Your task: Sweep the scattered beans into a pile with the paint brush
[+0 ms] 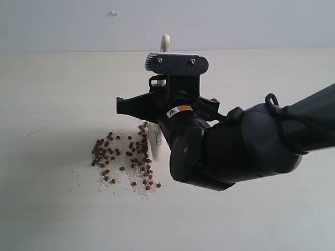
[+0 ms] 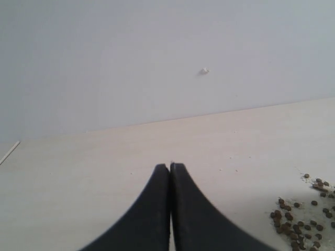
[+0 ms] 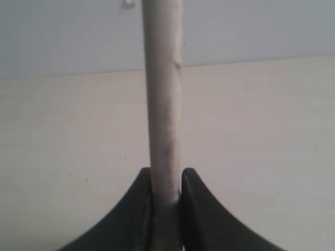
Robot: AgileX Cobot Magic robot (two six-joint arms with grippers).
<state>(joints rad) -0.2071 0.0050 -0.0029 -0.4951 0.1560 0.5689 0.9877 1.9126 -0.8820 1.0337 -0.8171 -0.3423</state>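
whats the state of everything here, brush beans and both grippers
paint brush: held by its handle, roughly upright, bristle end down at the edge of the beans
scattered beans: a loose patch, not yet one compact mound
right gripper: shut on the paint brush handle
left gripper: shut, holding nothing

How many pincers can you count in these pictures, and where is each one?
2. The left pincer is shut and empty, with beans off to one side. The right pincer grips the brush handle. Only the right one shows in the exterior view.
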